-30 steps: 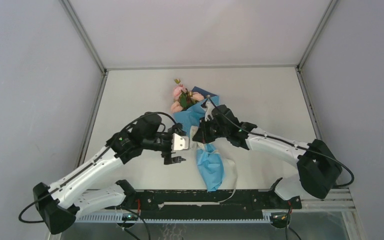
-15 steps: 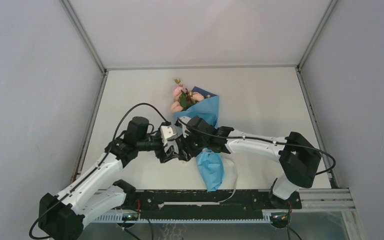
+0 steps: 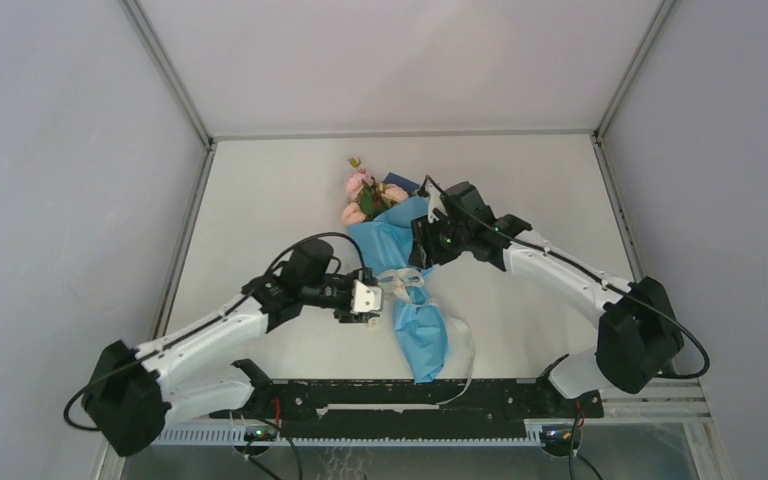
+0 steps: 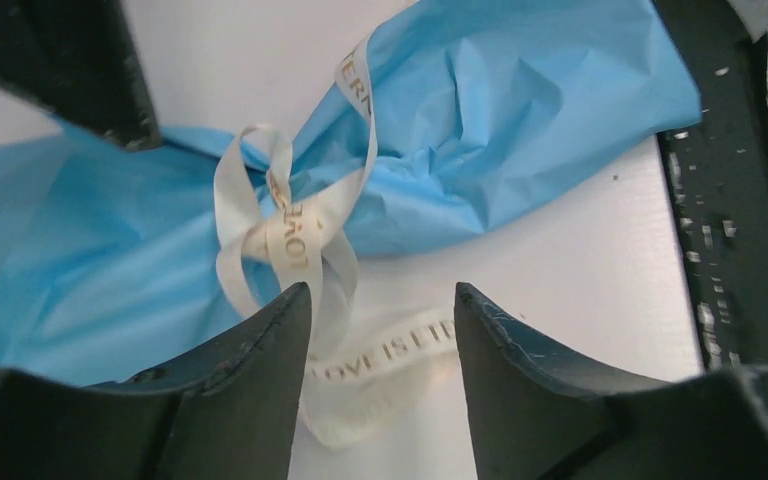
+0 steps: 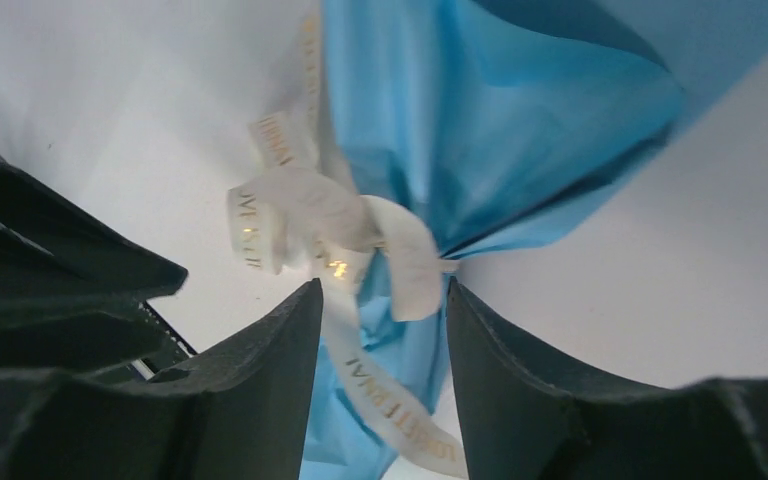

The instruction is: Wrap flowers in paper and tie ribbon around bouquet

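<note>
The right gripper (image 5: pixel 382 290) has opened and drawn back toward the flowers (image 3: pixel 365 195); the left gripper (image 4: pixel 382 295) has narrowed. Both stand part open and empty. The ribbon (image 4: pixel 290 215), loosely knotted round the bouquet (image 3: pixel 418 335), trails a tail between the left jaws. Best to pinch the tail alone, clear of the paper (image 4: pixel 480 110). Nothing else on the table (image 3: pixel 520 180) crowds either gripper.

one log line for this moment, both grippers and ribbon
ribbon: looped around bouquet | left gripper: open, holding nothing, beside ribbon | right gripper: open, holding nothing, over bouquet
</note>
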`<action>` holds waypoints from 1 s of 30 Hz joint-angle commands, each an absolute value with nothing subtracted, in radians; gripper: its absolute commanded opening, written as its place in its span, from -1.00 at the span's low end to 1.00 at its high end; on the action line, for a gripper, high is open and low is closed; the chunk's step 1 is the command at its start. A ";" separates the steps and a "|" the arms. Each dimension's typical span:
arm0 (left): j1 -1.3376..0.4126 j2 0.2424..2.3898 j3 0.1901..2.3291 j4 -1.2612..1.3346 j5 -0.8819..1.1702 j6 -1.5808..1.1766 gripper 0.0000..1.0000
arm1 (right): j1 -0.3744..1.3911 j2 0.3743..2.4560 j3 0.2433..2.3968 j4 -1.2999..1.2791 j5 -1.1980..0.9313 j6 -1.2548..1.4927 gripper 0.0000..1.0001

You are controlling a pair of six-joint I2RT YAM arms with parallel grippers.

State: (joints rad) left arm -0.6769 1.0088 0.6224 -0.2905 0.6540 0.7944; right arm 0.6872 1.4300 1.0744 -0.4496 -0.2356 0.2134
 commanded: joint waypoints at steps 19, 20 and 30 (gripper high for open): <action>-0.810 1.425 0.690 0.154 0.597 1.054 0.05 | 0.552 1.649 1.104 -0.419 -0.544 0.107 -0.14; -0.813 1.435 0.694 0.159 0.584 1.047 0.05 | 0.550 1.648 1.103 -0.418 -0.545 0.109 -0.24; -0.829 1.486 0.697 0.231 0.538 0.946 -0.24 | 0.548 1.564 1.078 -0.379 -0.559 0.140 -0.95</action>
